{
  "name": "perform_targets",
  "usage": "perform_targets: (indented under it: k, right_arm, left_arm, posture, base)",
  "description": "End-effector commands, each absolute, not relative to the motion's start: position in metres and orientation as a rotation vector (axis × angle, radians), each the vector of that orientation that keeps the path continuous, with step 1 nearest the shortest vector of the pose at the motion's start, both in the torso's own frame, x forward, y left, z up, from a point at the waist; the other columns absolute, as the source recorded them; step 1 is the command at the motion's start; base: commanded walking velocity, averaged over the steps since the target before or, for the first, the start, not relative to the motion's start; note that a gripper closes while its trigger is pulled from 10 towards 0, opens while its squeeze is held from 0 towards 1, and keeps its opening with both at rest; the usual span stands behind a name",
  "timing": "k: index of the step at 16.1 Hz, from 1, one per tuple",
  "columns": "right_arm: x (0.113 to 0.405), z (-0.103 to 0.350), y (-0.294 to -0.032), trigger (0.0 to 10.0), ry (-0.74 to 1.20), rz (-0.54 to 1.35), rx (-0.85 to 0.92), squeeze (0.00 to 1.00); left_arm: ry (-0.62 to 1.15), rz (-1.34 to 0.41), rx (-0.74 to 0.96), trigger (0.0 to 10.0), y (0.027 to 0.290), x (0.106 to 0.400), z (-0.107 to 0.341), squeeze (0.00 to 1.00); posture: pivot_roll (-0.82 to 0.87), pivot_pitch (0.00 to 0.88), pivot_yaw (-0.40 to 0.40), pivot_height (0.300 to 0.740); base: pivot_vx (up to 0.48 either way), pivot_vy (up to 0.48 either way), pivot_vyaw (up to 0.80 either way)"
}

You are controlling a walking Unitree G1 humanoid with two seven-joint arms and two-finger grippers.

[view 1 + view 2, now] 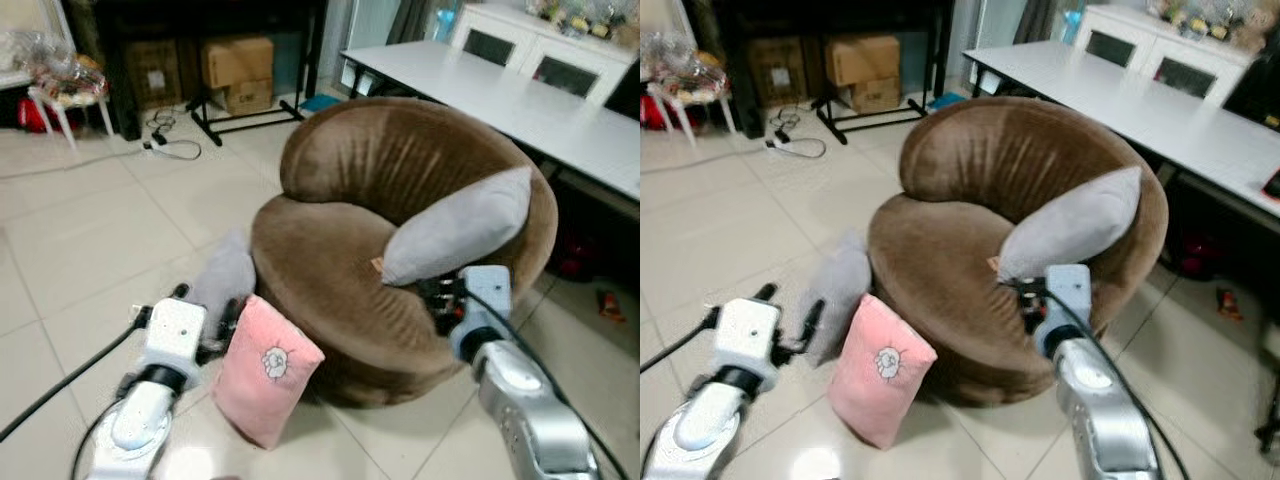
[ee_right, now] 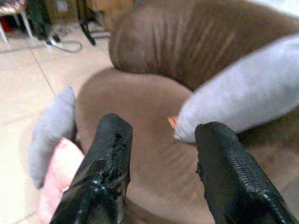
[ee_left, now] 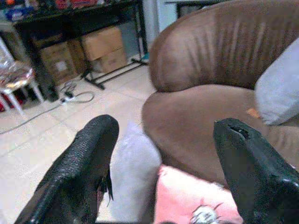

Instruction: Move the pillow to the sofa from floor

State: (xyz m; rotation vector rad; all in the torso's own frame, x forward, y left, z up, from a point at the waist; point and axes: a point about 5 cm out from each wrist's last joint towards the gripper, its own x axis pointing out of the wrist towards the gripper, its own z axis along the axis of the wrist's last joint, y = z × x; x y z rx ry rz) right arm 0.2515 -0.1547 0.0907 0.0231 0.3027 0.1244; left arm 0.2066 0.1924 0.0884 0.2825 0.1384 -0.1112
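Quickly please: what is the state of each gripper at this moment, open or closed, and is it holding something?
Left gripper: open, holding nothing, by the grey pillow on the floor.
Right gripper: open, holding nothing, over the sofa seat.

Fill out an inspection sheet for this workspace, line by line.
Surface: pale tiled floor, glossy.
Job's things: pink pillow with a cartoon print stands on the floor leaning against the brown sofa; a grey pillow lies on the floor beside it, also against the sofa; a second grey pillow already rests on the seat against the backrest.
Clutter: cardboard boxes under a dark bench.
Grippers: left gripper open, by the floor pillows; right gripper open, over the seat's front edge.
Cables: power strip and cord on the floor; black leads along both arms.
Surroundings: white table, white cabinet, small stool.
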Motion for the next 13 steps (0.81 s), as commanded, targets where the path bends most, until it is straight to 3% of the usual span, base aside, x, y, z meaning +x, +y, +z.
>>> perform_targets:
  k: [1,3,4,6,13]
  right_arm:
    - [0.25,0.091,-0.166,10.0,0.299,0.089,0.001,0.0]
    - [0.247,0.09,-0.167,10.0,0.296,0.086,0.014,0.04]
    - [0.245,0.09,-0.166,10.0,0.29,0.091,0.029,1.0]
    - [0.243,0.09,-0.162,10.0,0.291,0.136,0.01,1.0]
    - [0.241,0.084,-0.147,10.0,0.288,0.158,0.016,1.0]
  left_arm:
    - [0.123,-0.135,0.267,10.0,0.184,0.207,0.089,0.0]
    - [0.126,-0.13,0.274,10.0,0.185,0.205,0.087,0.0]
    - [0.119,-0.127,0.278,10.0,0.185,0.204,0.086,0.0]
    - [0.109,-0.133,0.284,10.0,0.184,0.202,0.085,0.0]
    - [0.07,-0.176,0.304,10.0,0.188,0.208,0.094,0.0]
  posture:
    - [0.07,0.0,-0.133,0.74]
    - [0.07,0.0,-0.131,0.74]
    - [0.07,0.0,-0.13,0.74]
    - [0.07,0.0,-0.131,0.74]
    - [0.07,0.0,-0.042,0.74]
  base:
    - [0.0,0.352,0.0]
    - [0.0,0.324,0.0]
    - [0.0,0.0,0.0]
    - [0.0,0.0,0.0]
    - [0.0,0.0,0.8]
